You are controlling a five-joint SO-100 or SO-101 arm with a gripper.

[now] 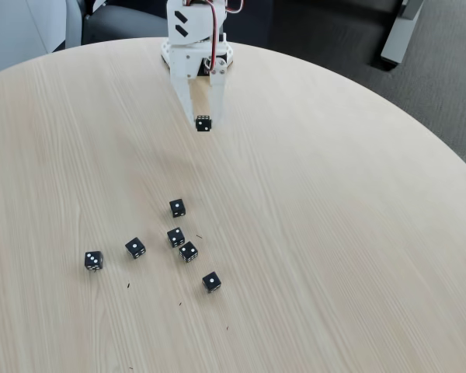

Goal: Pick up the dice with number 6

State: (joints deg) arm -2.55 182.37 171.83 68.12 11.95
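In the fixed view my white gripper reaches down from the far side of the round table. Its two fingers close around a tiny black die whose visible face is crowded with white pips, the dice with number 6. A faint shadow on the wood below and to the left suggests the die hangs a little above the table. The gripper is shut on it.
Several like black dice showing few pips lie in a loose cluster nearer the camera: one, one, one, others. The light wooden table curves off at the right, with dark floor beyond.
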